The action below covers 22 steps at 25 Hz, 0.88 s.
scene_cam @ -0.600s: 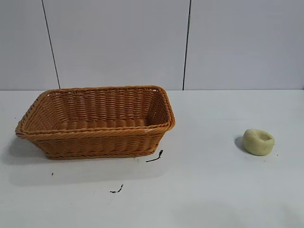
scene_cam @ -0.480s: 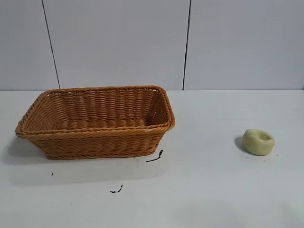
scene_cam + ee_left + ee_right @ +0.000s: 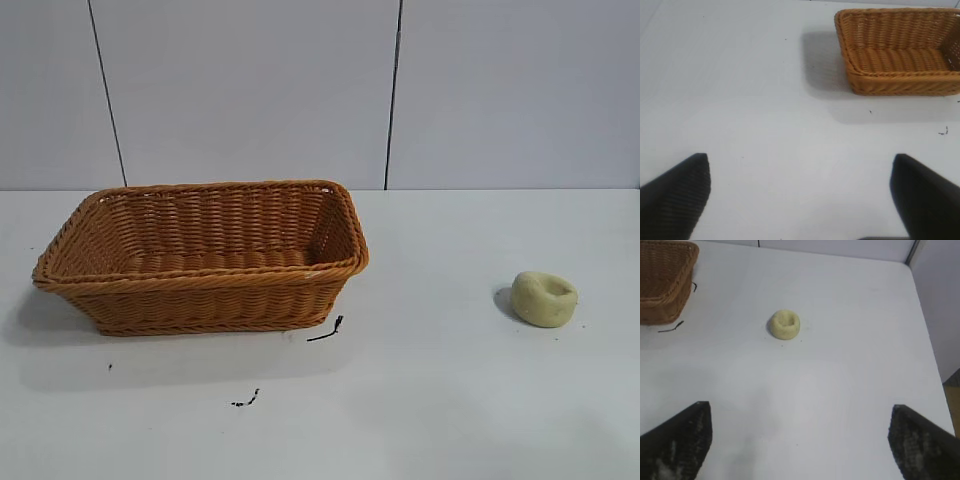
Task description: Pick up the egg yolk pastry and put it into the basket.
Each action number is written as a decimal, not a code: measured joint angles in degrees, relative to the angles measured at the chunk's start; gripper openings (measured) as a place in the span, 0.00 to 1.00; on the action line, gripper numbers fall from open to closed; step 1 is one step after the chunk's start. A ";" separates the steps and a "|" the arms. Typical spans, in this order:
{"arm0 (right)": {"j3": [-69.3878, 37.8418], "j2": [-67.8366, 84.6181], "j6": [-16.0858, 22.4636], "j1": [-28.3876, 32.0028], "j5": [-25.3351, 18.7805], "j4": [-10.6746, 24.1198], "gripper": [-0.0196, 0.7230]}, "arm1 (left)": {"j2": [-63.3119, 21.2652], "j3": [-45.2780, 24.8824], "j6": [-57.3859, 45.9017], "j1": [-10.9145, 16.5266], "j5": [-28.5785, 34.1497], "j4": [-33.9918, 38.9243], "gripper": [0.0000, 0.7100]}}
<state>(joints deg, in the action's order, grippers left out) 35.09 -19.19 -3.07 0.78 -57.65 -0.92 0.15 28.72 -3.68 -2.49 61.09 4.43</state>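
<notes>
The egg yolk pastry (image 3: 544, 298), a small pale yellow-green lump with a dent in its top, lies alone on the white table at the right. In the right wrist view the pastry (image 3: 785, 324) sits well ahead of my right gripper (image 3: 800, 412), which is open with nothing between its dark fingers (image 3: 687, 435). The orange-brown wicker basket (image 3: 60, 262) stands at the left with nothing visible inside. My left gripper (image 3: 801, 165) is open over bare table, the basket (image 3: 860, 80) far ahead of it. Neither arm shows in the exterior view.
Two short black scraps (image 3: 327, 330) (image 3: 246, 400) lie on the table in front of the basket. A grey panelled wall (image 3: 400, 90) closes the back. The table's edge (image 3: 930, 340) runs far to the right of the pastry in the right wrist view.
</notes>
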 joint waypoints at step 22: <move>34.96 -79.32 -1.37 0.00 6.98 -2.59 0.92 | 0.00 0.00 0.00 0.00 0.00 0.00 0.98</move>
<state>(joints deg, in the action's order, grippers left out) 70.05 -98.51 -4.44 0.78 -50.67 -3.51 0.15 28.72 -3.68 -2.49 61.09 4.43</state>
